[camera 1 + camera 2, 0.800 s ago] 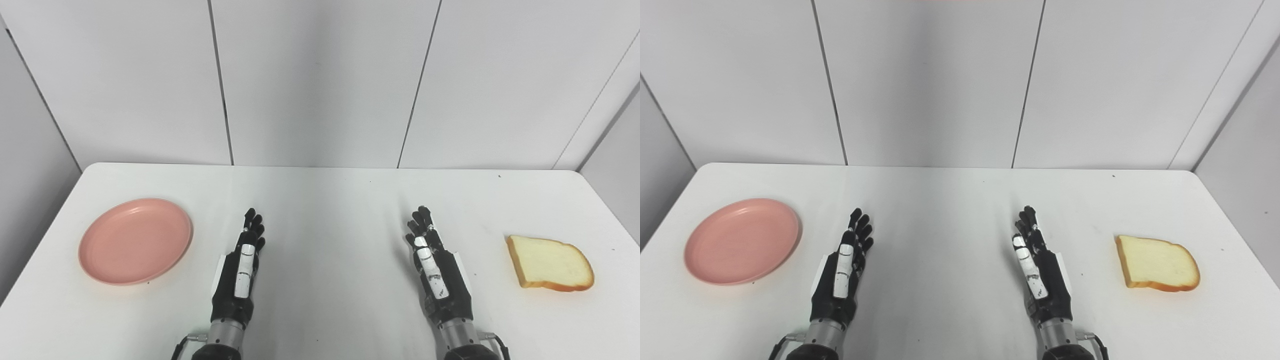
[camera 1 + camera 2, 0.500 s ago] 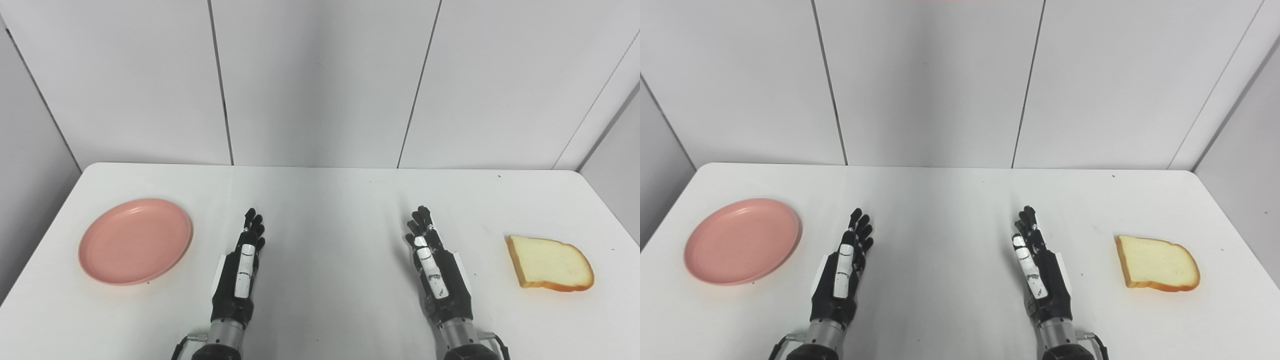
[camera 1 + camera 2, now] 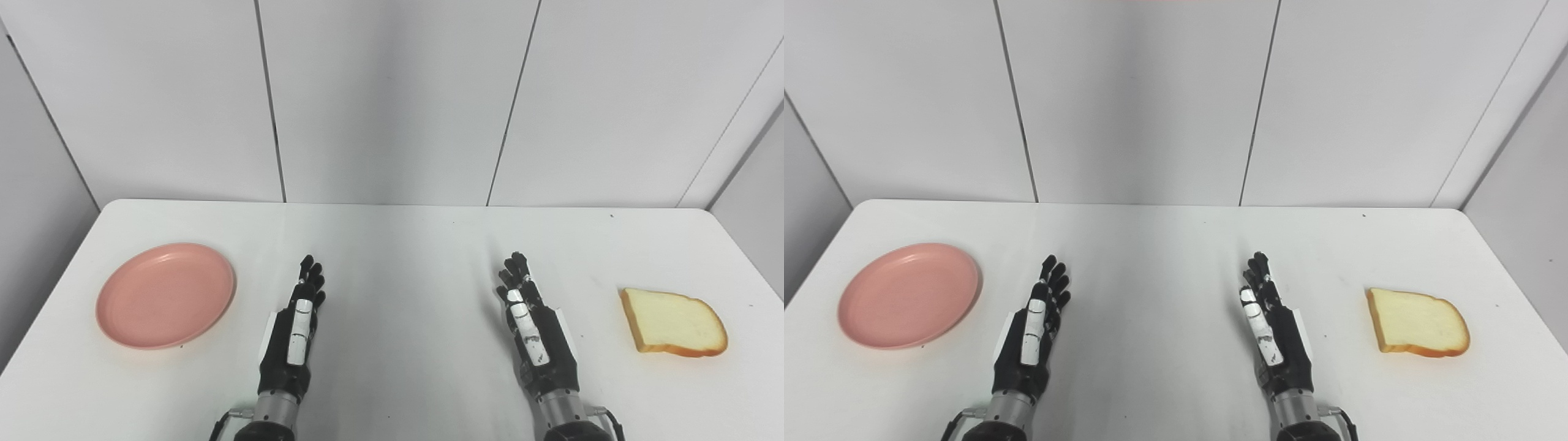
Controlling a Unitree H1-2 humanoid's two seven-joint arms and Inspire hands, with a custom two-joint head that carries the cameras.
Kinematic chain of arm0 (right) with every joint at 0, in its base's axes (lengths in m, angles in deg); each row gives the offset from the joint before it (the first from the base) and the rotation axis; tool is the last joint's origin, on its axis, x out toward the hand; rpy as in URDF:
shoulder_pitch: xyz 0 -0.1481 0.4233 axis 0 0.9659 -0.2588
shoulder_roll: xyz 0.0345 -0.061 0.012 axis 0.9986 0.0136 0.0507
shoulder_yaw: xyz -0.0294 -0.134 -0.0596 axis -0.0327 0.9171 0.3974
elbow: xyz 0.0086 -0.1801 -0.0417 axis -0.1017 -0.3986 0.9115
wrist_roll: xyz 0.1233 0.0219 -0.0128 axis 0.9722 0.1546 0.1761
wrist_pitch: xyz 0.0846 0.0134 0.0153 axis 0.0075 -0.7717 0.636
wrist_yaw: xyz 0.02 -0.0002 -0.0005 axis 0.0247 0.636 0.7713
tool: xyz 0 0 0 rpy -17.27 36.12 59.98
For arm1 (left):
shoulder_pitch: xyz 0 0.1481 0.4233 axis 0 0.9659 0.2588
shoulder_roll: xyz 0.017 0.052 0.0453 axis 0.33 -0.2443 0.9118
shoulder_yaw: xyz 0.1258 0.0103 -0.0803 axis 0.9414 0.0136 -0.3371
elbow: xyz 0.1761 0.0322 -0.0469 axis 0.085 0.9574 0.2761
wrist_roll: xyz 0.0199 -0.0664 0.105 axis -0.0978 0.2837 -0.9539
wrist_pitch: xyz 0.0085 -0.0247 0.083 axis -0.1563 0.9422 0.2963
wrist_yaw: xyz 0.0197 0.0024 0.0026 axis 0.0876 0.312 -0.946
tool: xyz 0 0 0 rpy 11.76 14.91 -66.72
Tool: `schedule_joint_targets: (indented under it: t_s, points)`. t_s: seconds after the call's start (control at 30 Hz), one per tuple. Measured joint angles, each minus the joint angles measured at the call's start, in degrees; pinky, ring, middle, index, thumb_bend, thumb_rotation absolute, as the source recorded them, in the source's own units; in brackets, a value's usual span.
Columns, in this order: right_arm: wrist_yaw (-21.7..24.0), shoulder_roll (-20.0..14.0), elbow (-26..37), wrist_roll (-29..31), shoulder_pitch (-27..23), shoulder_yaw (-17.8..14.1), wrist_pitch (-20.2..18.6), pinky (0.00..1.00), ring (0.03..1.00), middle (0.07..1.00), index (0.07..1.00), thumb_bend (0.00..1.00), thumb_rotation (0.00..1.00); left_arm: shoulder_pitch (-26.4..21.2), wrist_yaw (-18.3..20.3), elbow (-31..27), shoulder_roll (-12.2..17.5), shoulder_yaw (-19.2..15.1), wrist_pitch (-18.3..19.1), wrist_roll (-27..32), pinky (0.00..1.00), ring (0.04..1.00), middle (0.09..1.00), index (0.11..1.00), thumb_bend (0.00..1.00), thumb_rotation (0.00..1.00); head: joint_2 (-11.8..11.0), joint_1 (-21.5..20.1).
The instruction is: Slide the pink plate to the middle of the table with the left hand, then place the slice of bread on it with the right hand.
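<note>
The pink plate (image 3: 165, 295) lies flat and bare on the left side of the white table (image 3: 404, 245). On the right side lies the slice of bread (image 3: 672, 322), pale with a brown crust. My left hand (image 3: 296, 327) rests near the front edge, to the right of the plate and apart from it, fingers stretched forward, holding nothing. Mirroring it, my right hand (image 3: 532, 327) rests left of the bread with a clear gap, also open.
Grey wall panels (image 3: 392, 98) stand right behind the table's far edge. The table's rounded corners show at the far left and far right. Between the two hands is bare white tabletop.
</note>
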Motion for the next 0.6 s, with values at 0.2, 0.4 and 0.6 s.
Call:
schedule_joint_targets:
  t_s: [0.2,0.4,0.6]
  points:
    - [0.3,-0.3,-0.2,0.2,-0.2,0.0,0.0,1.00,1.000,1.000,1.000,0.64,0.76,-0.1,0.0,-0.4,0.0,-1.7,0.2,1.3,1.00,1.000,1.000,1.000,0.70,1.00,-0.3,1.1]
    - [0.5,-0.8,-0.6,0.2,-0.4,-0.1,0.3,1.00,1.000,1.000,1.000,0.65,0.76,-0.2,-0.1,-0.7,0.0,-1.9,0.8,1.3,1.00,1.000,1.000,1.000,0.68,1.00,-0.5,2.5]
    - [1.0,-1.0,-0.9,1.3,-0.6,-0.5,0.6,1.00,1.000,1.000,1.000,0.69,0.75,-0.8,-0.4,-0.9,-0.1,-2.9,1.1,1.9,1.00,1.000,1.000,1.000,0.71,1.00,-1.1,5.1]
